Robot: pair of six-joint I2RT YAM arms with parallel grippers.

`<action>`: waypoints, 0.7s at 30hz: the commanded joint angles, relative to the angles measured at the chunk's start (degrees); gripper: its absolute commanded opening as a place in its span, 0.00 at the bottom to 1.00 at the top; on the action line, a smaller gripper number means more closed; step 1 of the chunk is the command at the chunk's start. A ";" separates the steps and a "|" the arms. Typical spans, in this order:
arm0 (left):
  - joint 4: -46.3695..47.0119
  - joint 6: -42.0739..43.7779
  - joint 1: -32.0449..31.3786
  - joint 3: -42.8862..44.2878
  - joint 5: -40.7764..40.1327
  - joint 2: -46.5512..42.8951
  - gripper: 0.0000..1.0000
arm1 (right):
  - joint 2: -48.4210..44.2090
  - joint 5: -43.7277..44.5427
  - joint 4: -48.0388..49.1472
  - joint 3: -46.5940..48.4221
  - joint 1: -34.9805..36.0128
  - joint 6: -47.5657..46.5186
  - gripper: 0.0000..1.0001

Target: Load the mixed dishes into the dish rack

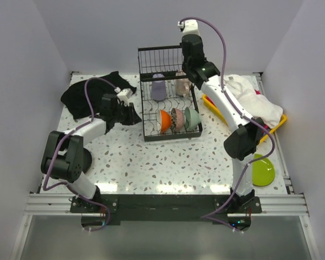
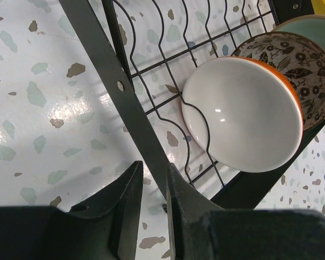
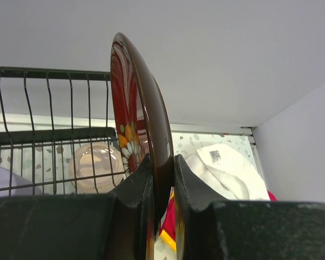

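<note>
The left hand [image 2: 154, 170] is clamped on the side rail of the dish rack [image 1: 170, 137], at the rack's left edge. Just right of it the wavy grid wires hold nothing. Beyond them the orange bowl [image 2: 244, 114], patterned bowl [image 2: 309, 59] and pale green bowl [image 2: 314, 27] stand on edge in a row. The right hand [image 3: 161, 162], high over the rack's far right corner near the pinkish mug [image 3: 92, 165], pinches the red floral bowl [image 3: 132, 92] by its rim, upright and edge-on. The open slots lie nearer the arm bases and leftward of it, which is probably where the bowl goes.
</note>
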 commanded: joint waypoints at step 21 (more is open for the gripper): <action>3.87 -1.34 0.85 -1.42 1.23 -1.08 0.34 | 7.22 7.72 1.75 8.50 -0.14 -1.34 0.00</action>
